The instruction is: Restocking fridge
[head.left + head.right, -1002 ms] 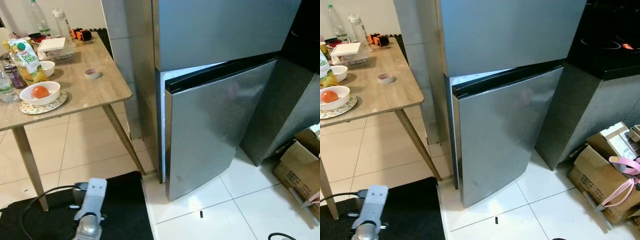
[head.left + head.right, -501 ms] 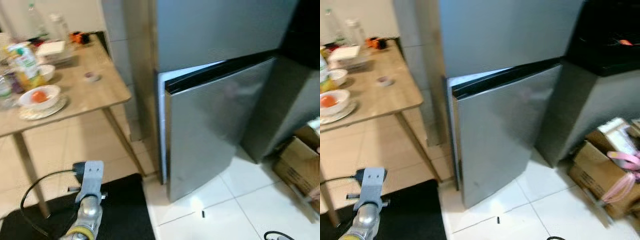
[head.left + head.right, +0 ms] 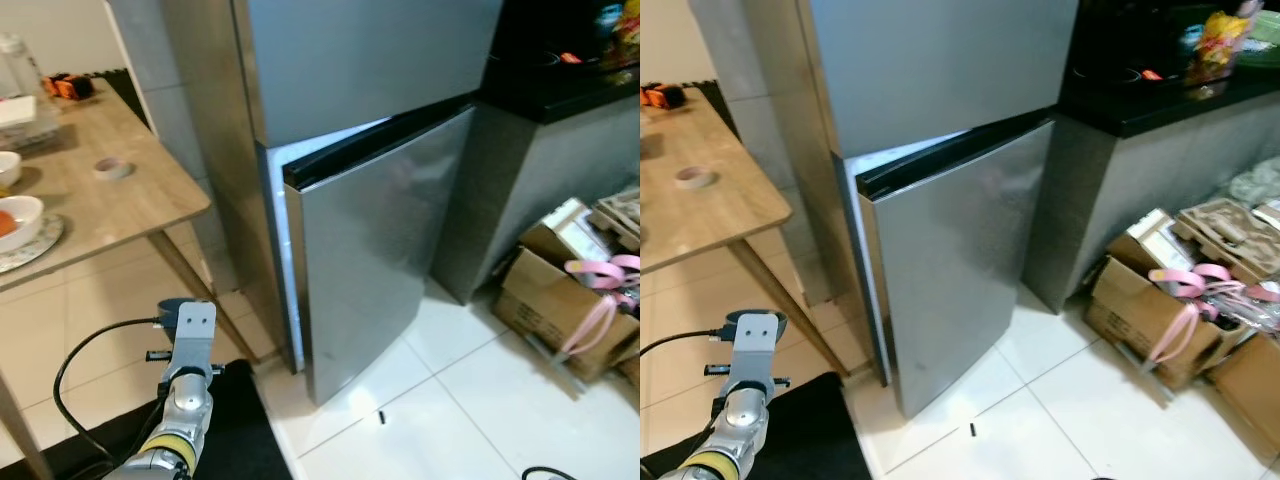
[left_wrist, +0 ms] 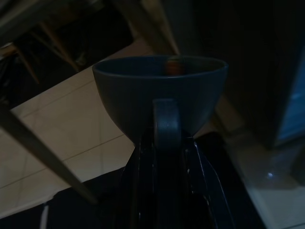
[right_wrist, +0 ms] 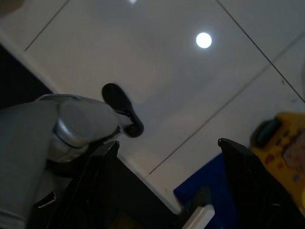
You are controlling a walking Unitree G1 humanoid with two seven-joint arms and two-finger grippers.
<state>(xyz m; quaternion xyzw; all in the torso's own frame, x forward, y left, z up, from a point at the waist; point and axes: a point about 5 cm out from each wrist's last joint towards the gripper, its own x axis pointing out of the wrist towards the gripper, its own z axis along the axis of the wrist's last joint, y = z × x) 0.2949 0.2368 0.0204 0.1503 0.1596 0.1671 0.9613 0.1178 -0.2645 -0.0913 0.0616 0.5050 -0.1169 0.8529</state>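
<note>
The steel fridge point(image 3: 360, 60) stands ahead with its lower door point(image 3: 375, 250) ajar, a lit gap showing along its left edge. In the left wrist view my left gripper point(image 4: 167, 138) is shut on the handle of a dark blue-grey cup point(image 4: 159, 90), held upright, with something orange just inside the rim. My left arm point(image 3: 180, 400) reaches up from the lower left, short of the fridge. My right gripper point(image 5: 169, 148) hangs open over the white floor tiles, nothing between its fingers point(image 5: 102, 162).
A wooden table point(image 3: 110, 205) on the left carries a tape roll point(image 3: 112, 168) and a white bowl point(image 3: 15, 220) holding a tomato. Cardboard boxes point(image 3: 560, 300) sit on the floor at right below a black counter point(image 3: 560, 80). A black mat point(image 3: 250, 440) lies under my arm.
The whole view has swung to the right, bringing the boxes and counter in and pushing the table out. My left arm has risen a little. The fridge door stays ajar.
</note>
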